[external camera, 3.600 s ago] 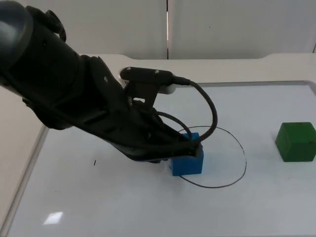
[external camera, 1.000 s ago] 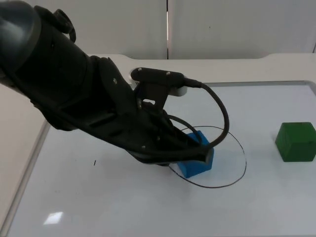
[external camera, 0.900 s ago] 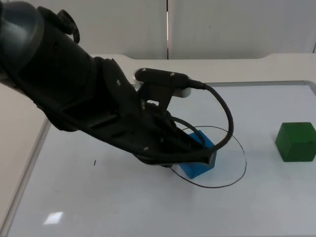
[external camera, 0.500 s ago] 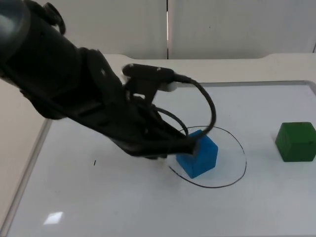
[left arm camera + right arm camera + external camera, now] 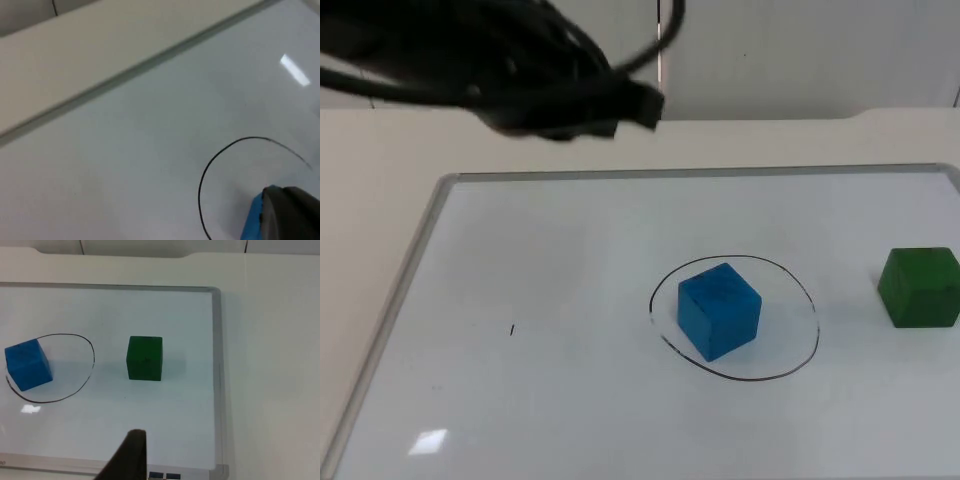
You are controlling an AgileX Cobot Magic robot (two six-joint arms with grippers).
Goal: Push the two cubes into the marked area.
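Observation:
A blue cube [image 5: 719,308] stands on the whiteboard inside the hand-drawn circle [image 5: 785,320], close to its left side. A green cube [image 5: 920,287] sits outside the circle, to its right. The right wrist view has the green cube [image 5: 145,358] beside the circle [image 5: 70,365] and the blue cube [image 5: 28,364] within it. My left gripper [image 5: 642,103] is lifted high over the board's far edge, well clear of both cubes and blurred by motion. No part of it [image 5: 292,212] stands in front of the blue cube [image 5: 254,220] in the top view. My right gripper [image 5: 130,455] waits apart from the green cube.
The whiteboard has a grey frame [image 5: 420,260] along its left and far sides, and its right edge [image 5: 217,365] runs just beyond the green cube. A small black mark [image 5: 512,329] lies on the board at the left.
The left arm has let off the blue cube and swung up and back toward the far left. The blue cube stays turned inside the circle. The green cube has not moved.

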